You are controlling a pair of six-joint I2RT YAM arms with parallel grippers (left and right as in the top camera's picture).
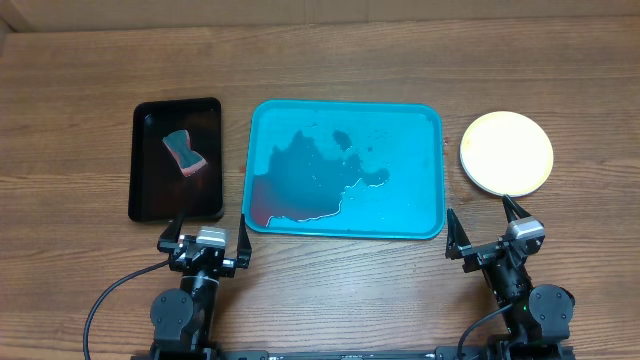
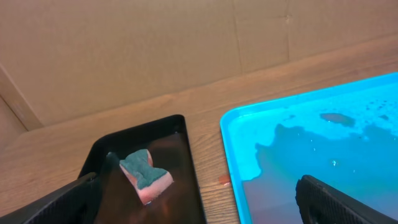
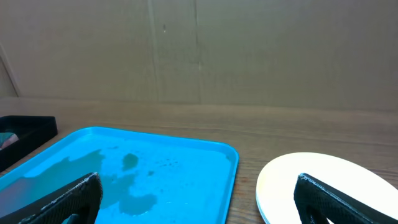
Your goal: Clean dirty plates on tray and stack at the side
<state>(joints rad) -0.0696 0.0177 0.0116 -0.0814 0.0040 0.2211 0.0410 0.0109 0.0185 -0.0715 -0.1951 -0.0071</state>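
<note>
The turquoise tray (image 1: pixel 420 120) lies in the middle of the table, wet, with a dark reddish puddle in its near left part and no plates on it. It also shows in the left wrist view (image 2: pixel 233 146) and the right wrist view (image 3: pixel 205 155). The plates (image 1: pixel 506 152) sit stacked on the table to the right of the tray, pale yellow on top; the ones below are mostly hidden. The stack also shows in the right wrist view (image 3: pixel 292 180). My left gripper (image 1: pixel 208 238) is open and empty near the tray's front left corner. My right gripper (image 1: pixel 487 232) is open and empty in front of the stack.
A smaller black tray (image 1: pixel 145 185) stands left of the turquoise tray and holds a pink and green sponge (image 1: pixel 183 151), also seen in the left wrist view (image 2: pixel 147 175). A small red spot (image 2: pixel 223 180) marks the wood between the trays. A cardboard wall stands behind the table.
</note>
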